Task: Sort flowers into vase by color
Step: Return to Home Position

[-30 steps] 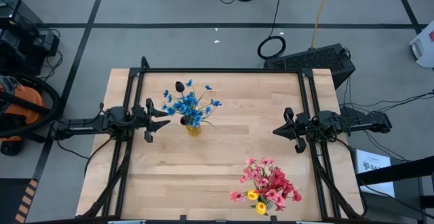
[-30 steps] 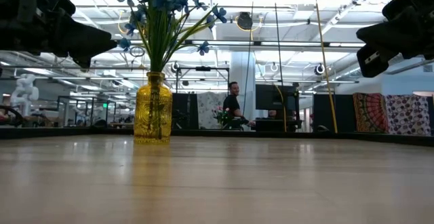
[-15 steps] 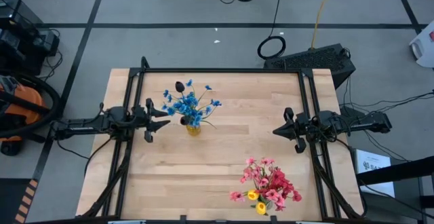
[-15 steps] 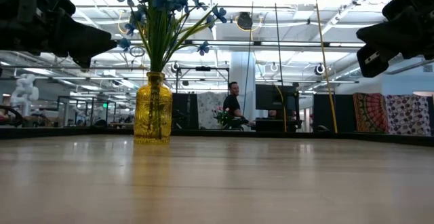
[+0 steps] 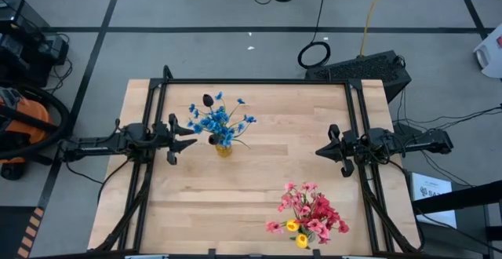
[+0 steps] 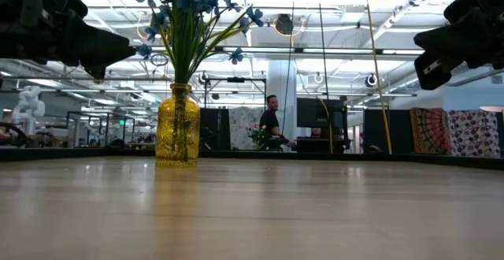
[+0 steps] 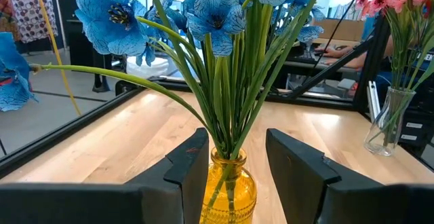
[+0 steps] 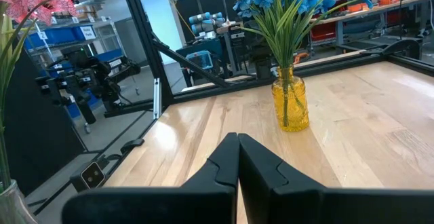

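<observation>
Worktop (image 5: 267, 180) carries two bunches: blue flowers (image 5: 218, 120) in a yellow vase (image 5: 224, 150) nearer its left edge, pink flowers (image 5: 312, 212) by its near right corner. They look light and bendy (best pinched mid-stem, gently). Left end effector (image 5: 192, 136) gapes empty; right end effector (image 5: 320, 152) is clenched on nothing.

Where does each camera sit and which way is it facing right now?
High view: above the table, straight down; both arms show, left pincer open, right pincer shut.
Low view: at table-top height, looking level past the yellow vase into the room; arm parts in both upper corners.
Left wrist view: on the left arm, facing the yellow vase between its parted fingers.
Right wrist view: on the right arm, facing the same vase past closed fingers.
Shared: all four show that vase.
</observation>
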